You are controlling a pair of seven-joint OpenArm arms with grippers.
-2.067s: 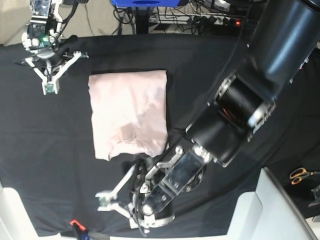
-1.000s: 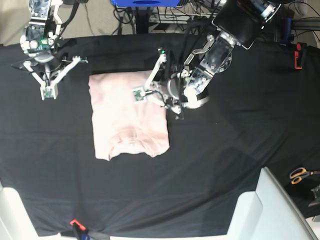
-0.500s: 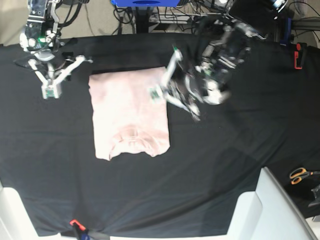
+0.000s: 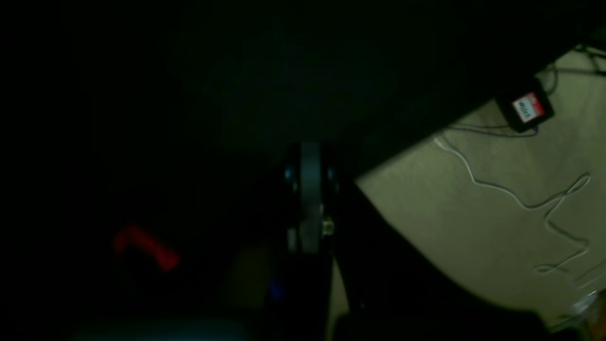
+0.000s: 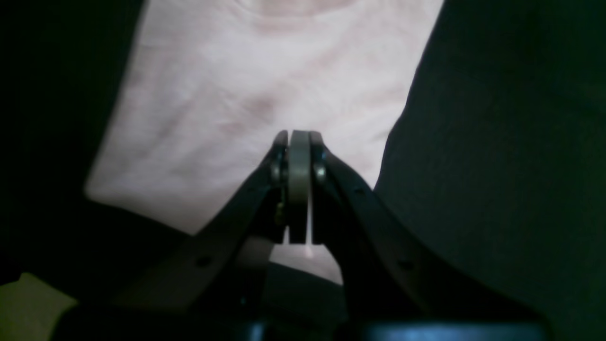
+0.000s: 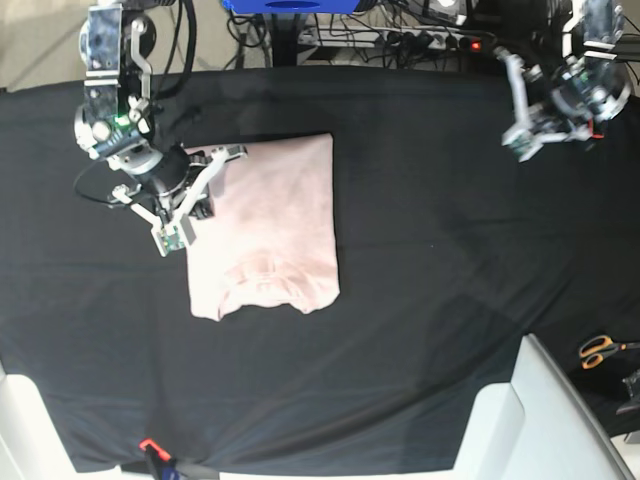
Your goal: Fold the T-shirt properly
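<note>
The pale pink T-shirt [image 6: 280, 220] lies folded into a tall rectangle on the black table cloth [image 6: 430, 290], its collar towards the front edge. My right gripper [image 6: 170, 238] hangs at the shirt's left edge. In the right wrist view its jaws [image 5: 298, 142] are pressed together with nothing between them, and the T-shirt [image 5: 265, 71] is spread just beyond the tips. My left gripper [image 6: 520, 148] is far off at the table's back right corner. In the dark left wrist view the left gripper [image 4: 310, 156] is shut and empty.
Orange-handled scissors [image 6: 598, 350] lie at the right edge, beside a white block [image 6: 540, 420] at the front right. A red clamp [image 6: 150, 446] sits at the front edge. Cables and a power strip [image 6: 430, 40] run behind the table. The left wrist view shows beige floor [image 4: 473, 203].
The left arm swung away from the shirt's right edge to the back right corner. The right arm came in from the back left to the shirt's left edge. The shirt lies as before.
</note>
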